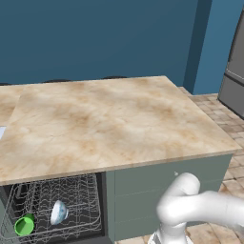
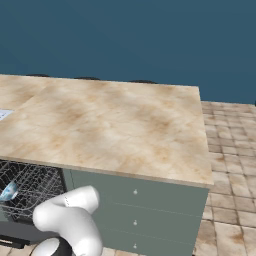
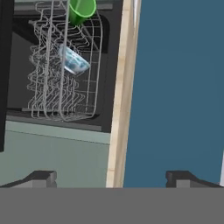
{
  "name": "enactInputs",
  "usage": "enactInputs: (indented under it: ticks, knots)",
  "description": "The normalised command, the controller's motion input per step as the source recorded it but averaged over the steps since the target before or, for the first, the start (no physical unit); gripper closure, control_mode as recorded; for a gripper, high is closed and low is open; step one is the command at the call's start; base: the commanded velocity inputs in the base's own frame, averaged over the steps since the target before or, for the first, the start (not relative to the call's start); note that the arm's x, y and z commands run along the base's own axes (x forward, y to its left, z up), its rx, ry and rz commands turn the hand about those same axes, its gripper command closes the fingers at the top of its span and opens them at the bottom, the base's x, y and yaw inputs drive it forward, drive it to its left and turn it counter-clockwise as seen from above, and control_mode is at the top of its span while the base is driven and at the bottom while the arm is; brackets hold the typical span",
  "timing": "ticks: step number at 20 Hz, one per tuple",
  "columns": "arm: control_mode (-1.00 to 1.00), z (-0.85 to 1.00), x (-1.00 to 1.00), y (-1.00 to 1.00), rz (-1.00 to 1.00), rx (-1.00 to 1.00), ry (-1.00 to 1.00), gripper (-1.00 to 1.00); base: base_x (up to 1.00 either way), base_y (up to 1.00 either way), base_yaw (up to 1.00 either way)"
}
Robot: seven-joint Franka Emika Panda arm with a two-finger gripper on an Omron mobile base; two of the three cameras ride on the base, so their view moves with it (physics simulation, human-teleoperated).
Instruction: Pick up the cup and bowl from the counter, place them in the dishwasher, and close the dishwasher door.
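Down at the bottom of the hand view, the gripper (image 3: 111, 177) is holding its two dark fingertips (image 3: 41, 178) spread wide apart, pinching nothing. Beyond them, the dishwasher (image 3: 103, 65) is standing open under the edge of the counter (image 1: 119, 124), with its silver wire rack (image 3: 61, 65) pulled into sight. Inside the rack, the bowl (image 1: 58, 212) is leaning on its edge among the wires, and the cup (image 1: 24, 225) is sitting just beside it, nearer the rack's front left corner. Grey-green cabinet drawers (image 2: 145, 210) are flanking the dishwasher on the right. The dishwasher door (image 3: 4, 70) is showing as a dark strip along the left edge of the hand view.
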Motion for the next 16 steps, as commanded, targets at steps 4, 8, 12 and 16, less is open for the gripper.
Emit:
enactInputs:
  ticks: [4,8,12,16]
  knots:
    - [-1.0,-0.22,0.07,0.0,0.0,-0.01,-0.07,-1.0,0.0,0.0,0.0]
    - [-1.0,-0.39,0.06,0.0,0.0,-0.03,-0.05,-1.0,0.0,0.0,0.0]
    - [-1.0,-0.12,0.09,0.0,0.0,0.0,-0.06,-1.0,0.0,0.0,0.0]
    - [-1.0,-0.14,0.14,0.0,0.0,0.0,-0.05,-1.0,0.0,0.0,0.0]
